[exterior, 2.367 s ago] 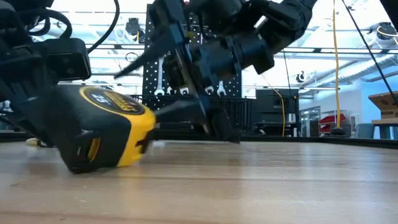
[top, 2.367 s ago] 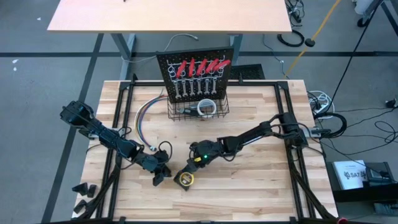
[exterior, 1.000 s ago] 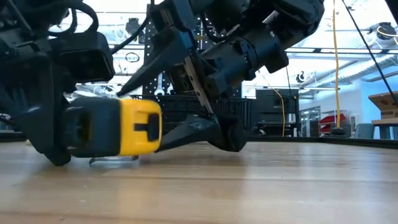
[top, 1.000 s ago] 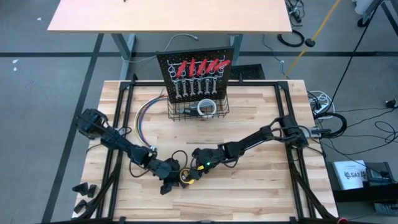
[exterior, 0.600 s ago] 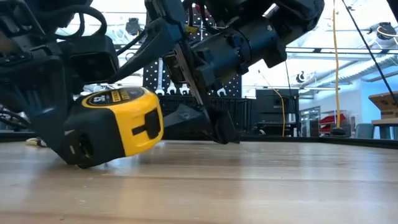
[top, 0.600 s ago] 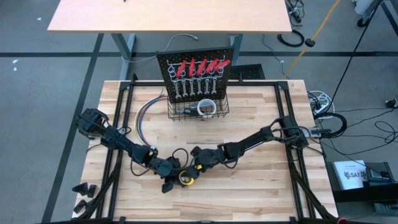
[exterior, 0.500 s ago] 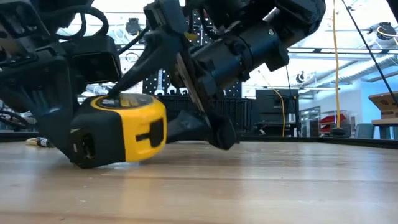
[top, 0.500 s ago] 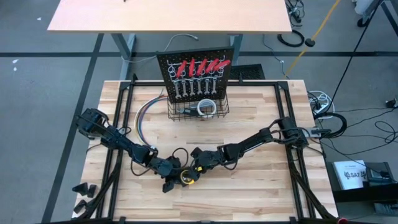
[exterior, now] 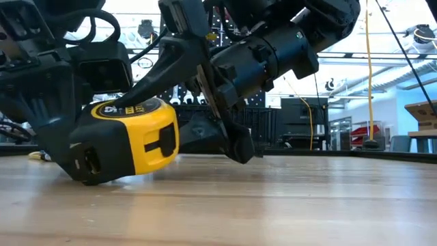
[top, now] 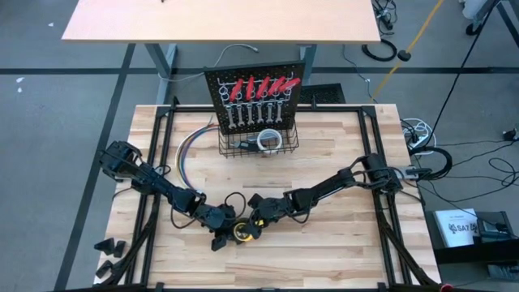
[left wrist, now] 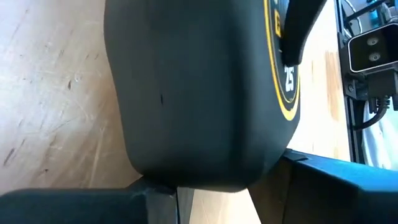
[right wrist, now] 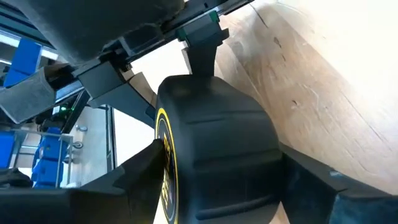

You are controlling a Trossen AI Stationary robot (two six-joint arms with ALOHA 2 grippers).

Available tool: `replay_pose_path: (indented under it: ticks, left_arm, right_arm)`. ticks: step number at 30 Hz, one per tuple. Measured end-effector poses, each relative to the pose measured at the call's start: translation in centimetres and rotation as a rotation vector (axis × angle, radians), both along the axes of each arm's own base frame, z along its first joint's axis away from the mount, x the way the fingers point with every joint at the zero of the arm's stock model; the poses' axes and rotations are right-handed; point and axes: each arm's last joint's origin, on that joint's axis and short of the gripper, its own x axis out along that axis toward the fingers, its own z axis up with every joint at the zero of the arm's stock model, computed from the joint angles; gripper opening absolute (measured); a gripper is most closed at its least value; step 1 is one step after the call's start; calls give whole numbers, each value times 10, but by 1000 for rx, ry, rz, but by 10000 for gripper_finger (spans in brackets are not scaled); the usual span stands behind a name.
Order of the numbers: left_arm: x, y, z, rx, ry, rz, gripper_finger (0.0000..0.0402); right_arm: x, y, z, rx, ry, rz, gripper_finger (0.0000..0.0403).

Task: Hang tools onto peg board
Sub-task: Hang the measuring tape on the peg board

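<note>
The tape measure (top: pixel 241 232) sits tilted near the table's (top: pixel 340 243) front edge. The left gripper (top: pixel 225 234) and right gripper (top: pixel 253 222) both clasp it, apparently. The peg board (top: pixel 258 91) stands well behind.

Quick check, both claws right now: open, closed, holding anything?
Left claw: closed on the yellow tape measure, tilted on the table.
Right claw: fingers straddle the same tape measure; a firm grip cannot be told.
</note>
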Motion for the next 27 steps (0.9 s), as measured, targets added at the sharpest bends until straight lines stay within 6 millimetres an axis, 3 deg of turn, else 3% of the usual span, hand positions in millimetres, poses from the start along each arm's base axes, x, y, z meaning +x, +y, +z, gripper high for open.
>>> replay_pose_path:
  ticks: [4,9,18,23,27]
  left_arm:
    - [-1,0,5,-41,10,-34,127]
    - [-8,2,25,-107,27,-81,127]
    - [-34,17,58,-6,62,-36,127]
    - [-38,22,84,139,-167,4,127]
    - [-32,21,92,319,-332,83,127]
  right_arm:
    - [0,0,6,-27,-25,26,250]
    - [-4,-6,35,-92,-67,68,236]
    - [-28,-21,69,-412,19,95,230]
    - [-44,-28,83,-781,73,129,229]
    - [-49,-30,86,-884,95,155,229]
